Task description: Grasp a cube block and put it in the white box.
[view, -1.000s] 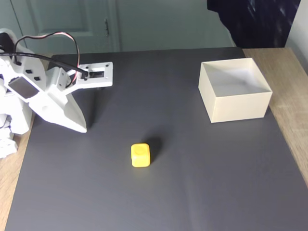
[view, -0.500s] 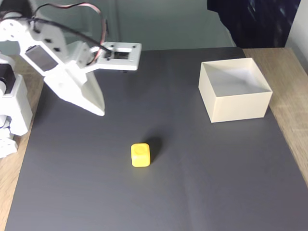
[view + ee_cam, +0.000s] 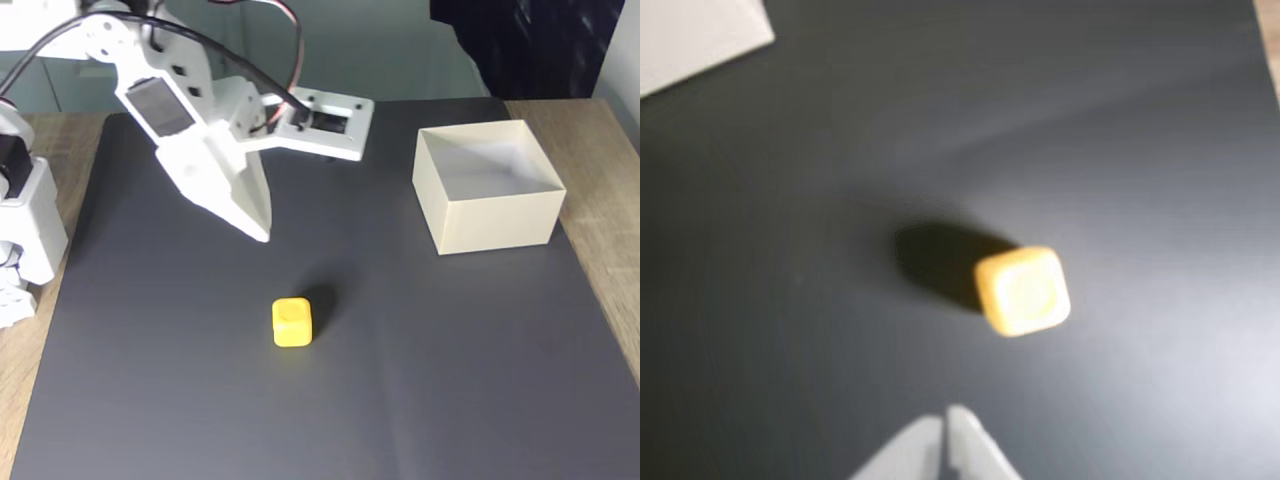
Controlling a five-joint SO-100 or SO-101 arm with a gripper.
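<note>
above the mat, closed gripper short of the yellow cube

over the dark mat, in the fixed view, the white gripper hangs in the air with its pointed tip aimed down and to the right; its 2 fingers lie pressed together into 1 wedge with nothing between them; the wrist view agrees, showing the 2 pale fingertips meeting at the bottom edge with only a thin seam between them; a white frame-like bracket juts out to the right of the gripper body, with red and black wires looping up over it; the arm's base stands at the left edge of the mat, partly on the wooden table.

the cube block sits on the mat below and slightly right of the gripper tip in the fixed view, clearly apart from it, untouched, with a soft shadow to its upper right; its top face shows a faint round dimple; in the wrist view the cube block lies above and to the right of the fingertips, blurred, its shadow stretching to the left.

the white box stands open-topped near the mat's upper right corner in the fixed view, well apart from both cube and gripper, with nothing visible inside; in the wrist view a pale corner at the top left appears to be part of it, though blur leaves that uncertain.
</note>
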